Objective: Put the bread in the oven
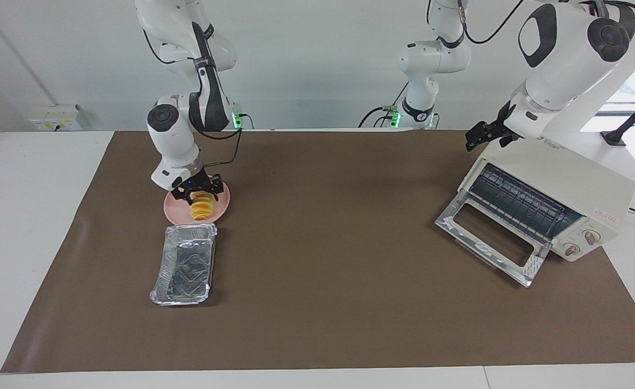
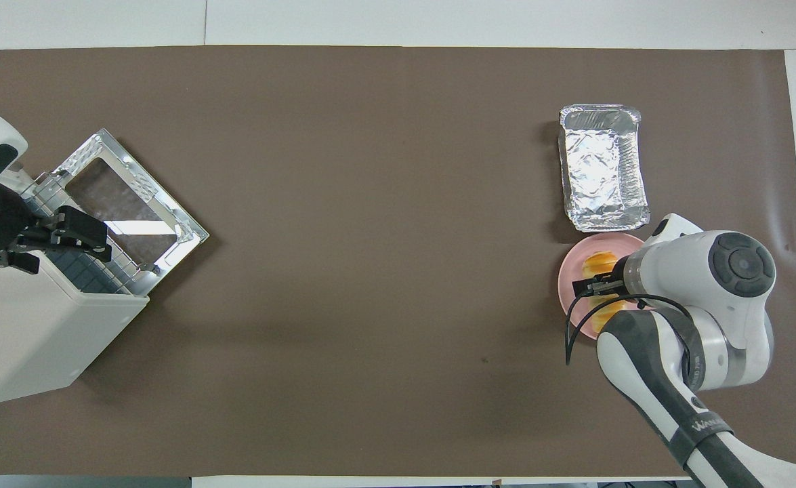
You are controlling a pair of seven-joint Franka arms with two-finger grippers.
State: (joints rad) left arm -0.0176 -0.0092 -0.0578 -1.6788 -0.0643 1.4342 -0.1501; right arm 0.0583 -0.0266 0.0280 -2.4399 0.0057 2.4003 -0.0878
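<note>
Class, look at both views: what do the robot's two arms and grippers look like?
Both arms are glossy white with black joint caps and dark grey sections. The right gripper and left gripper are small, black, two-fingered. A black cable loops beside the right wrist; green lights glow at the bases.

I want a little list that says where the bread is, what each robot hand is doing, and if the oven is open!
bread: golden ridged loaf lying on the round pink plate
right gripper: down at the loaf, fingers either side
left gripper: open, over the top of the oven, waiting
oven: cream-white toaster oven, glass door dropped open
foil tray: silver tray beside the plate, farther from the robots
</note>
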